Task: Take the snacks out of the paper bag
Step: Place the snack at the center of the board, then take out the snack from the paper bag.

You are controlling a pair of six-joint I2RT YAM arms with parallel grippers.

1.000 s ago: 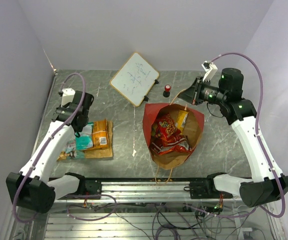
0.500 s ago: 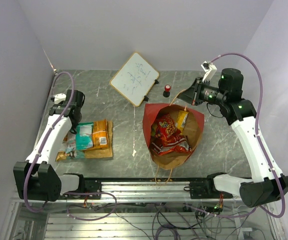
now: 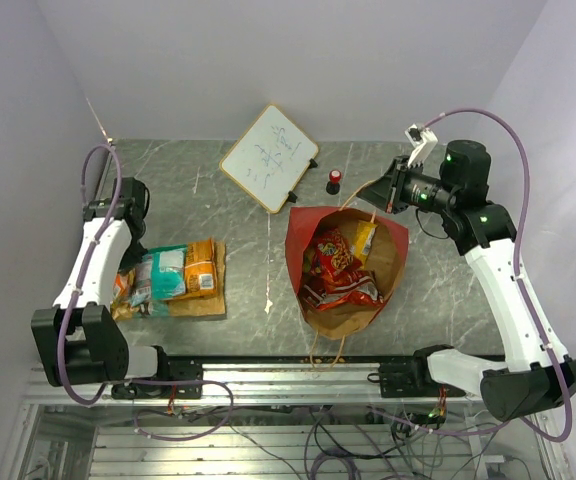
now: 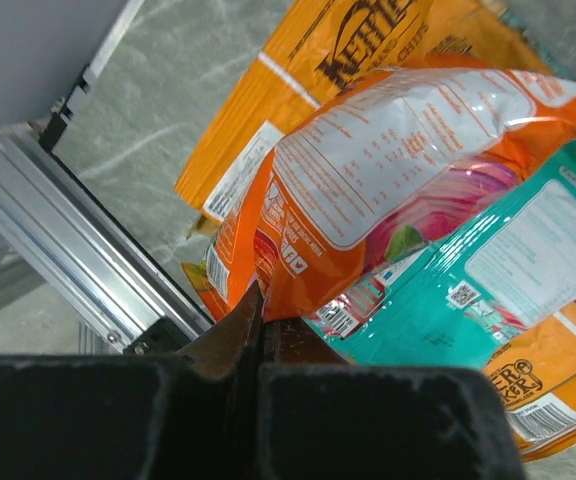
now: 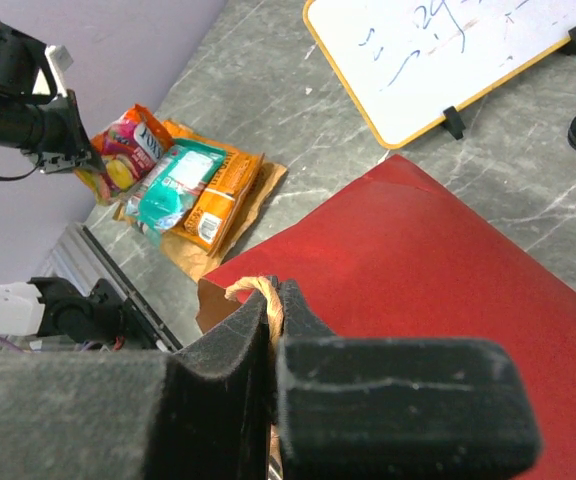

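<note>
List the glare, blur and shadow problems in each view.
Top view: even light, sharp, soft shadows by the paper bag. Left wrist: white glare on the orange packet; the left gripper pinching its corner is dark and blurred. Right wrist: the right gripper and the bag handle it clamps are out of focus; the whiteboard is sharp.

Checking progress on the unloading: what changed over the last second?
The left hand turned and moved lower, still pinching an orange packet, now at the pile's left edge. The right hand still holds the bag handle; bag and whiteboard unmoved.
</note>
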